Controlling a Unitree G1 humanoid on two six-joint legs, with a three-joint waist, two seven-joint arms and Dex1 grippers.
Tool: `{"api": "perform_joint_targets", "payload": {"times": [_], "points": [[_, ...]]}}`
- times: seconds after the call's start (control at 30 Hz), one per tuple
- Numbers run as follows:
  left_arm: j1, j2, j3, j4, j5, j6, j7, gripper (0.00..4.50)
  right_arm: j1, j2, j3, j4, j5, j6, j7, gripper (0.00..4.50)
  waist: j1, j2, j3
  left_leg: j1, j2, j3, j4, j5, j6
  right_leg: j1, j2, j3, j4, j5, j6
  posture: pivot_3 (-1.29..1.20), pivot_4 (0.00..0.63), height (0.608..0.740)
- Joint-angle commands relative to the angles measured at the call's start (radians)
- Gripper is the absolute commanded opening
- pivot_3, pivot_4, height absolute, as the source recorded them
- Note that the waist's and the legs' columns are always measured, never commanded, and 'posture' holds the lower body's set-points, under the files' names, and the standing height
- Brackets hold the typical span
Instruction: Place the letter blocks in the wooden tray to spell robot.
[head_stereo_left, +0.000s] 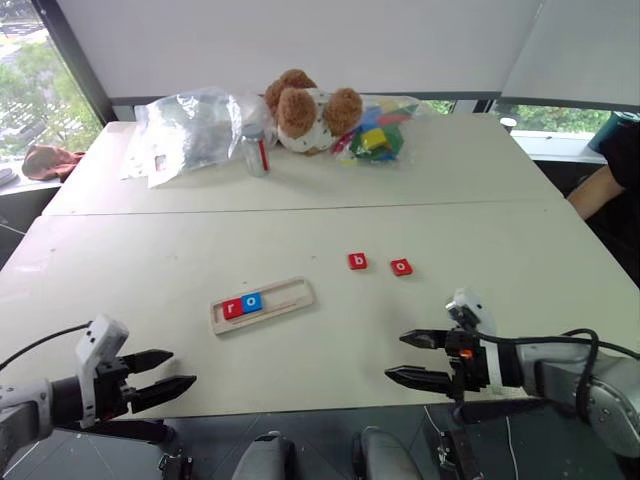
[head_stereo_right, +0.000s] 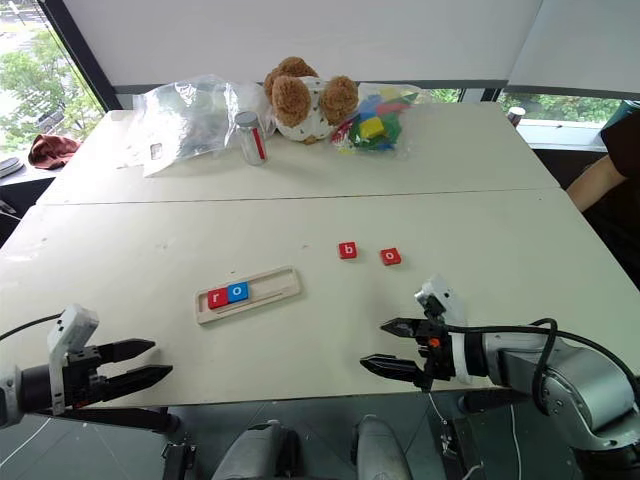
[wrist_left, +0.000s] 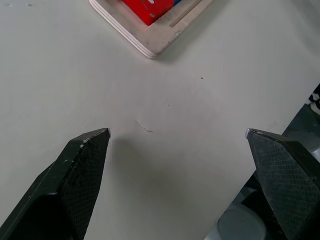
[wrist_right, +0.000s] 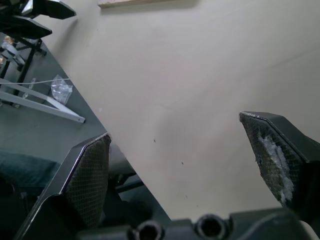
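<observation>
the tray (head_stereo_left: 262, 305) is seen lying on the bench (head_stereo_left: 150, 270), near its front edge and a little left of centre, set slightly askew. two blocks are seated in the tray's left end, touching: a red r (head_stereo_left: 231, 308) and a blue o (head_stereo_left: 252, 302); the rest of the groove is bare. two more red blocks are found flat on the bench, further back and to the right of the tray: a b (head_stereo_left: 357, 261) and, just to its right, an o (head_stereo_left: 401, 267), apart from each other. a fifth block cannot be made out.

the left hand (head_stereo_left: 165, 375) is held at the front edge, left of the tray, fingers spread apart with nothing between them. the right hand (head_stereo_left: 415, 358) is held at the front edge, right of the tray, pointing left, fingers likewise apart and empty.

at the back, a teddy bear (head_stereo_left: 308, 108), a clear bag (head_stereo_left: 190, 130), a small jar (head_stereo_left: 256, 150) and a bag of coloured toys (head_stereo_left: 378, 135) are gathered.
</observation>
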Motion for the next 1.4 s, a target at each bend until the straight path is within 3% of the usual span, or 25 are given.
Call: {"api": "perform_joint_targets", "payload": {"times": [0.03,0.47,0.77,0.87,1.03,1.4], "points": [[0.015,-0.001,0.052,-0.033,-0.014,-0.003,0.009,4.5,-0.01,0.004,0.015,0.012,-0.011,-0.031,0.009,4.46,0.0,0.0,0.0,0.0,0.0,0.0,0.0,0.0,0.0,0.0,0.0,0.0,0.0,0.0,0.0,0.0,0.15,0.74],[0.051,-0.031,0.073,-0.062,-0.012,-0.015,0.043,4.5,-0.067,-0.004,0.065,0.083,-0.056,-0.074,0.033,4.46,-0.001,0.0,0.0,0.0,0.0,0.0,-0.001,0.0,0.0,0.0,0.0,0.0,-0.001,0.0,0.0,0.0,0.15,0.74],[-0.022,-0.002,0.082,0.051,0.08,-0.158,0.025,4.5,-0.148,0.005,0.063,0.17,-0.158,-0.141,-0.007,4.46,-0.002,0.0,0.0,0.0,0.0,0.0,-0.002,0.0,0.0,0.0,0.0,0.0,-0.002,0.0,0.0,0.0,0.15,0.74],[-0.197,0.036,-0.035,0.059,0.081,-0.177,-0.022,4.5,-0.234,0.021,0.063,0.192,-0.151,-0.146,0.008,4.46,0.012,0.001,0.001,0.0,0.0,0.0,-0.003,0.0,-0.001,0.0,0.0,-0.001,-0.003,0.0,0.0,0.0,0.15,0.74],[-0.439,0.042,-0.231,0.191,0.212,-0.34,-0.097,4.5,-0.348,0.075,0.131,0.185,-0.155,-0.133,0.015,4.46,0.012,0.001,0.0,0.0,0.0,0.0,-0.004,0.001,-0.001,0.0,0.0,-0.001,-0.004,0.003,0.001,0.0,0.15,0.74],[-0.651,-0.008,-0.445,0.543,0.397,-0.701,-0.277,4.5,-0.331,0.084,0.196,0.086,-0.139,-0.085,0.033,4.46,-0.002,0.001,0.0,-0.004,-0.001,0.002,-0.008,0.001,-0.001,-0.005,0.001,-0.004,-0.008,0.004,0.002,0.0,0.15,0.74]]}}
